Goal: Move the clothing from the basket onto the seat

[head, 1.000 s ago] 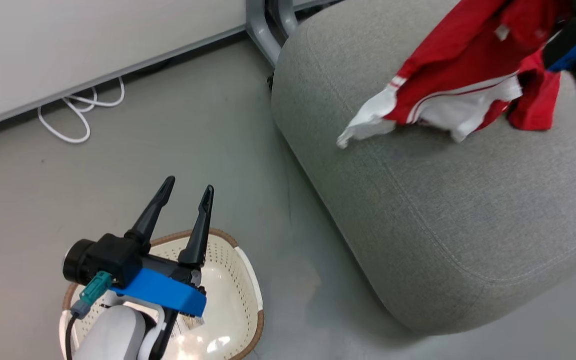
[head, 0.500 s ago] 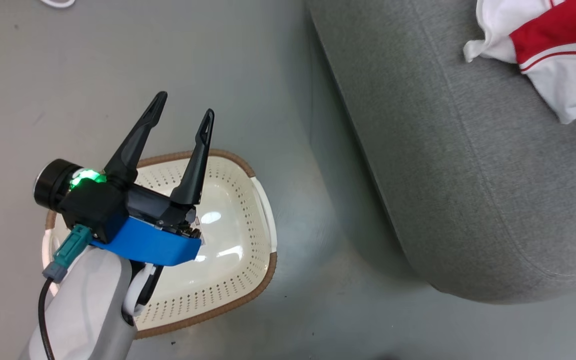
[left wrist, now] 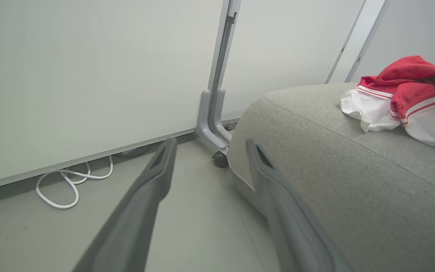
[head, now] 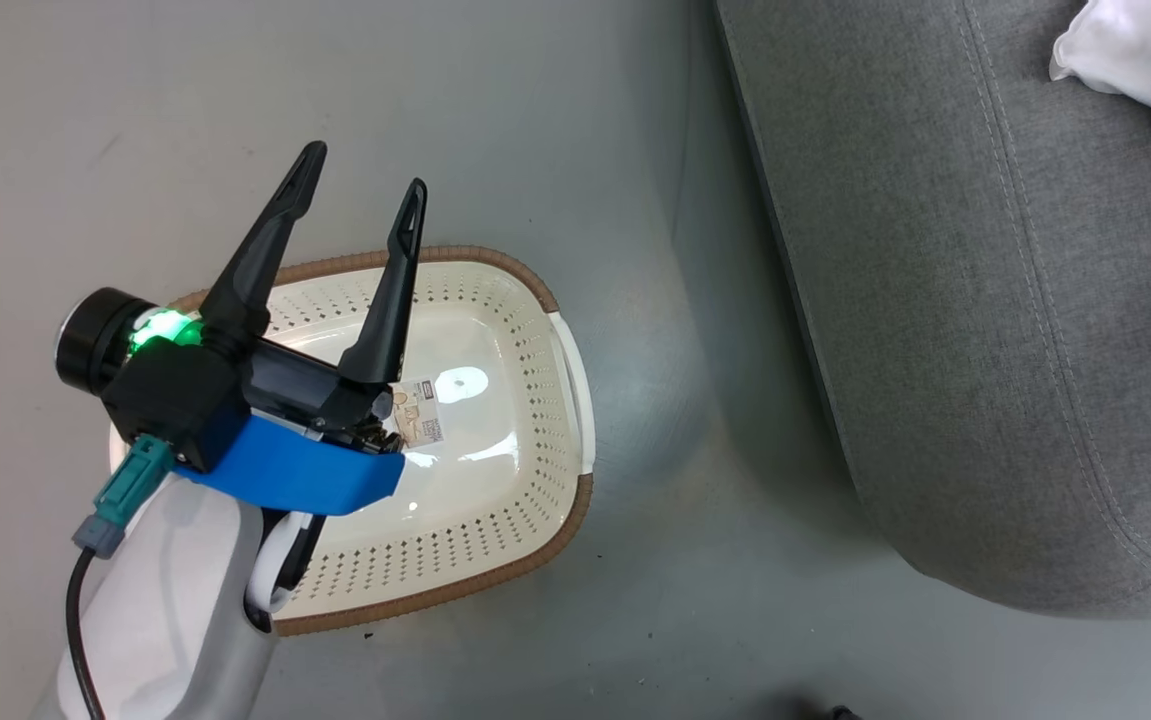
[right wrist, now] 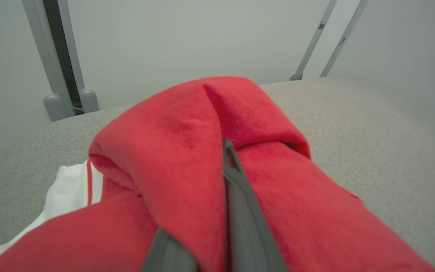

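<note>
Looking down from the head, we see our left tool (head: 363, 170) hovering over the basket (head: 525, 480) with its two fingers (head: 265, 250) spread wide apart, holding nothing. The basket stands on the floor (head: 135, 120), with the seat (head: 985, 350) at its 3 o'clock, apart from it. At 1 o'clock on the seat lies the clothing (head: 1125, 50); in the right wrist view our right tool (right wrist: 223, 162) is clamped on its red fabric.

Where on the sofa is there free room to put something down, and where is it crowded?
Free: the grey stretch of sofa between its rounded floor-side edge and the clothing. Crowded: the part where the clothing lies, with the right gripper shut on it.
</note>
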Available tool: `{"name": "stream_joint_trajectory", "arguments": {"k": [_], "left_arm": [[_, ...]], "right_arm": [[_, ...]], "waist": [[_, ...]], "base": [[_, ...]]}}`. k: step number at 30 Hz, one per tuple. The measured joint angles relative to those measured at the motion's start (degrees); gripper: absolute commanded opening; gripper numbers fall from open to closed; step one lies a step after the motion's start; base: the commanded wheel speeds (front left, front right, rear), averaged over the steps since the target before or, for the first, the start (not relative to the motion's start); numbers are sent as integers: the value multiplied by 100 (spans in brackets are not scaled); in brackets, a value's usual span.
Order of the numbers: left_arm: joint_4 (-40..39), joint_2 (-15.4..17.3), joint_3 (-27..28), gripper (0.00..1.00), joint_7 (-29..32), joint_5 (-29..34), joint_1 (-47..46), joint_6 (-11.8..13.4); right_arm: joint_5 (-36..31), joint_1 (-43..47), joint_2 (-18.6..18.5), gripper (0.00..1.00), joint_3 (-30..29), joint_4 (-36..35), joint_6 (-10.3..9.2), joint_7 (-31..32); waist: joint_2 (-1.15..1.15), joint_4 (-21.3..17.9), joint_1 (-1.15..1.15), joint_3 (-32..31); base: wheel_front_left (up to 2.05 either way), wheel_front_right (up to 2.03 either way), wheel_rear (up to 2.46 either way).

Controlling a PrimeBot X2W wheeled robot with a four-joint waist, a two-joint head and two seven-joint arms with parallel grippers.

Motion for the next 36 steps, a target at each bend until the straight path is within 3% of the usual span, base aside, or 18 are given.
{"name": "stream_joint_trajectory", "arguments": {"k": [1, 2, 9, 17, 36], "left_arm": [[9, -12, -1, 100, 0, 0, -1, 0], [13, -31, 3, 100, 0, 0, -1, 0], [160, -204, 45, 100, 0, -47, 20, 0], [538, -588, 236, 100, 0, -264, 359, 0], [1249, -1045, 1110, 100, -1, -467, 1731, 0]], "right_arm": [[-57, 15, 18, 56, -2, -19, 0, 0], [-104, 35, 33, 99, -11, -32, 0, 0], [-313, 193, 118, 100, -43, -88, 0, 0], [-444, 962, 365, 100, 432, -352, 0, -1], [426, 3376, 1176, 100, 1793, -1934, 0, -3]], "waist": [[0, 11, 0, -17], [0, 22, 0, -36], [0, 72, 0, -279], [0, 208, -1, -979], [0, 703, -2, -3084]], "base": [[0, 0, 0], [0, 0, 0], [0, 0, 0], [0, 0, 0], [0, 0, 0]]}}
